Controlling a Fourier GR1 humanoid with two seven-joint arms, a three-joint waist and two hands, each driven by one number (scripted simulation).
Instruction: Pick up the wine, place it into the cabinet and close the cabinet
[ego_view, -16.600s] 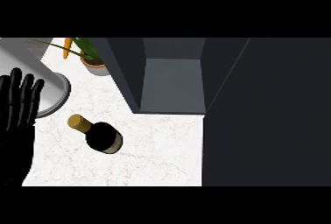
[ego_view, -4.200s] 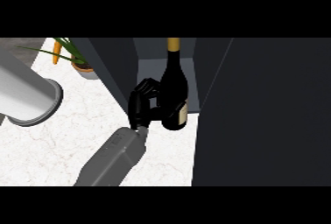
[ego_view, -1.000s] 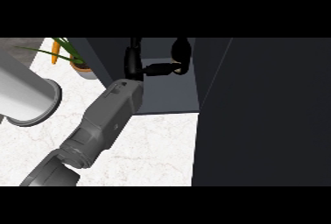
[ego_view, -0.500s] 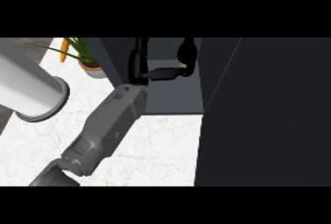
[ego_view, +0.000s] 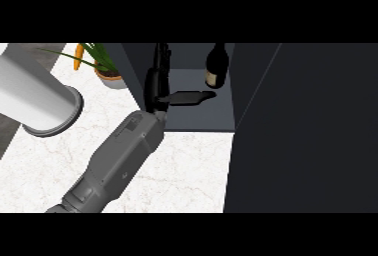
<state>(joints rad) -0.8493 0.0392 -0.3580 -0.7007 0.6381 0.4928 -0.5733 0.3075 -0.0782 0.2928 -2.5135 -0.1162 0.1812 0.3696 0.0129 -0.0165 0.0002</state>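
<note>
The dark wine bottle (ego_view: 215, 67) with a pale label stands upright inside the open cabinet (ego_view: 199, 117), toward the back of its grey floor. My left hand (ego_view: 157, 85) is inside the cabinet to the left of the bottle, against the left wall. Its fingers are straight and point away from me, and the thumb (ego_view: 188, 97) sticks out to the right, ending just below the bottle's base. The hand holds nothing. My grey left forearm (ego_view: 122, 155) runs in from the lower left. My right hand does not show.
The cabinet's dark door (ego_view: 303, 130) stands open and fills the right side of the view. A large pale cylinder (ego_view: 37, 95) stands on the marble counter (ego_view: 184, 170) at the left. A potted plant (ego_view: 103, 65) stands beside the cabinet's left wall.
My left hand has let go of the bottle and moved left, its fingers now straight. The bottle stays standing in the cabinet.
</note>
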